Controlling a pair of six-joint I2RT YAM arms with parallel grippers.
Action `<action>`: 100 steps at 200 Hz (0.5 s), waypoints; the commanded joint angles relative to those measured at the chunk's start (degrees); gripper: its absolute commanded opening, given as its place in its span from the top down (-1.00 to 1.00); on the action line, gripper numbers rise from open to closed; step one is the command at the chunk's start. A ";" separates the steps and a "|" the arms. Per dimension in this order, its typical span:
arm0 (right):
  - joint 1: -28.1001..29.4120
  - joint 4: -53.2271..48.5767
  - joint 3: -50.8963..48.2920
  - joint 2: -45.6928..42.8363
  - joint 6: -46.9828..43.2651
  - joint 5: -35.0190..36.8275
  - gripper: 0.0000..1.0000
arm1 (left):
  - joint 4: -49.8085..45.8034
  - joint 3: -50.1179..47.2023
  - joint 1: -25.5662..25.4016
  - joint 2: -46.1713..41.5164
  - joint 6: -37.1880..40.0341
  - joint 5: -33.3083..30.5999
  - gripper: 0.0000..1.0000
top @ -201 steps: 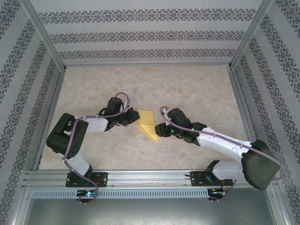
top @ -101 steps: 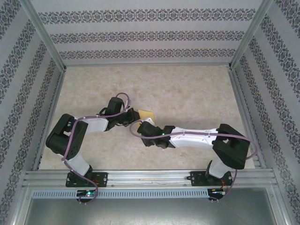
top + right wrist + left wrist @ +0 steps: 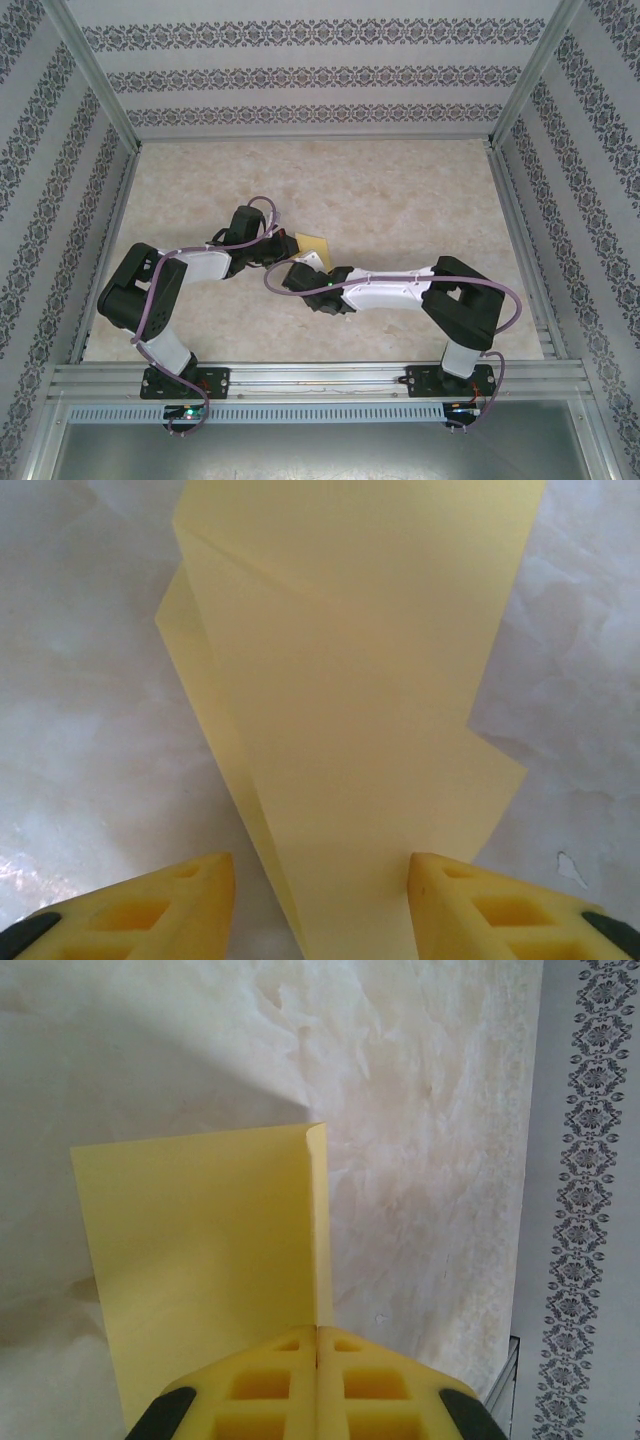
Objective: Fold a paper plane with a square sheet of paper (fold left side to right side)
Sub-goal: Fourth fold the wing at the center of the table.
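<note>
Nearest the worktop's (image 3: 400,190) near edge, the right gripper (image 3: 316,880) stands half open, its fingers (image 3: 160,910) astride the square sheet of paper (image 3: 350,710) and gripping nothing. Just beyond, the left gripper (image 3: 317,1345) is pinched closed on the sheet's edge. Mid-worktop, the sheet shows creased, overlapping layers; I judge folding begun, no dart shape yet

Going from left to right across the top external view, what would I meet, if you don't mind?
In order: left arm's elbow → left claw → paper → right arm's elbow.
</note>
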 commanded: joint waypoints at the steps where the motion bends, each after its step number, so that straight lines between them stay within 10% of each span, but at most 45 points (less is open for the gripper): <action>1: 0.65 -1.53 1.48 1.29 0.47 2.99 0.04 | -1.19 1.35 -0.64 -1.13 -0.35 -0.04 0.97; 100: 0.73 -2.11 1.42 1.54 0.51 3.40 0.46 | -2.33 1.40 -0.64 -1.20 0.44 -0.74 0.96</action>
